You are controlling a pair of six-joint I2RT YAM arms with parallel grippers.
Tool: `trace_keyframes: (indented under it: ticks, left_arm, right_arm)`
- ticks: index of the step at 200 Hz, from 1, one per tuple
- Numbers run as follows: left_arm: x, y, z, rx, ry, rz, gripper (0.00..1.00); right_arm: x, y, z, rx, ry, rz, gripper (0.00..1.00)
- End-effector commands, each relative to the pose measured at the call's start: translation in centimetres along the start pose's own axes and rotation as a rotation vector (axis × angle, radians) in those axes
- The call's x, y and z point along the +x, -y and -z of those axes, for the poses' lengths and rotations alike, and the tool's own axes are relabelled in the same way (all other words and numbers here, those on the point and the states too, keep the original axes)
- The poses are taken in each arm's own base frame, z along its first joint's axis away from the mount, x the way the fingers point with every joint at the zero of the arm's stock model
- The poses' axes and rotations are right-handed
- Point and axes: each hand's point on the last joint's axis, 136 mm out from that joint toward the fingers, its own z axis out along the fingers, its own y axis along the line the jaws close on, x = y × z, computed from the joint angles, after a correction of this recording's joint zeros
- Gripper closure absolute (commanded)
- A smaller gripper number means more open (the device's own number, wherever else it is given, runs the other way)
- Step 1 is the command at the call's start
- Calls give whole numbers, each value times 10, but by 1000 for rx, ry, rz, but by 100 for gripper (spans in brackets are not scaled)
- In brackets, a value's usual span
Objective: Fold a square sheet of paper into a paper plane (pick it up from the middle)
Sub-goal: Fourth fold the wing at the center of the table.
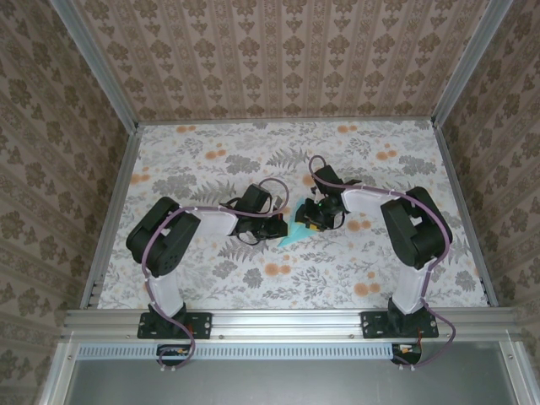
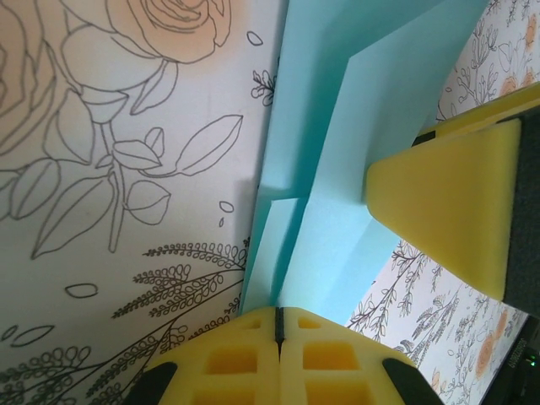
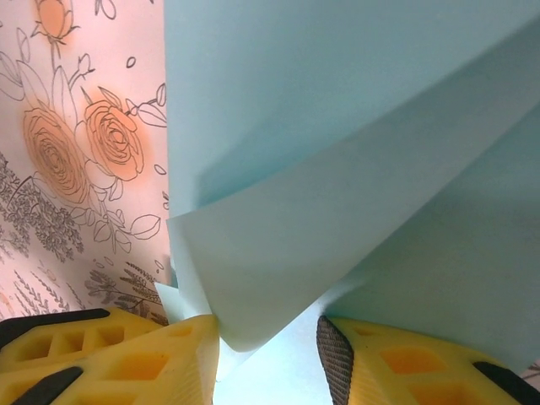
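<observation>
Light turquoise sheet of paper (image 1: 296,231), partly folded, lies at mid-frame in the top view on the floral tabletop (image 1: 211,160). It sits between the left gripper (image 1: 272,226) and the right gripper (image 1: 316,216), both hard against it.

Left wrist view: the sheet runs from upper right down to lower centre in overlapping layers with sharp creases. A narrow flap stands off the table and casts a shadow. The left gripper's pads are pressed together, with the sheet's narrow lower end pinched in their seam. A yellow finger (image 2: 447,211) of the right gripper rests on the sheet at right.

Right wrist view: a loose flap dips its corner between the fingers. The right gripper's jaws stand apart. The left-of-frame pad touches the flap; the other is clear of it.
</observation>
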Motion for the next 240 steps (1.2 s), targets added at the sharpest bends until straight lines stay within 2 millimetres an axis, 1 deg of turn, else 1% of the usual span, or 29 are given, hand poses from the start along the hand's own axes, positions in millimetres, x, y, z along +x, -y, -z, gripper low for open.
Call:
trace_keyframes:
  ticks: [1,17,40,49,54,105,133,163,195,240]
  left_arm:
    - [-12,13,14,23,39,-3,97]
    - [-17,19,19,42,65,-7,95]
    - [-20,26,24,68,89,-15,93]
    - [-21,28,25,77,95,-14,93]
    - [-21,29,25,84,98,-13,93]
    - [-18,36,16,140,67,-12,92]
    - [-12,32,9,131,39,-4,93]
    - [-7,26,2,115,18,6,96]
    - [-6,22,-2,103,6,17,97]
    - [-4,6,-6,37,1,45,98]
  right_arm:
    - [25,62,-26,234,-95,-64,58]
    - [27,70,-29,272,-107,-82,57]
    - [29,76,-33,307,-121,-88,55]
    - [27,77,-35,319,-116,-87,54]
    - [32,82,-34,345,-135,-98,54]
    - [35,93,-38,407,-151,-134,51]
    - [39,98,-42,423,-165,-164,50]
    - [41,101,-45,433,-178,-185,49]
    - [45,103,-48,437,-193,-203,49]
    - [46,103,-48,433,-202,-202,48]
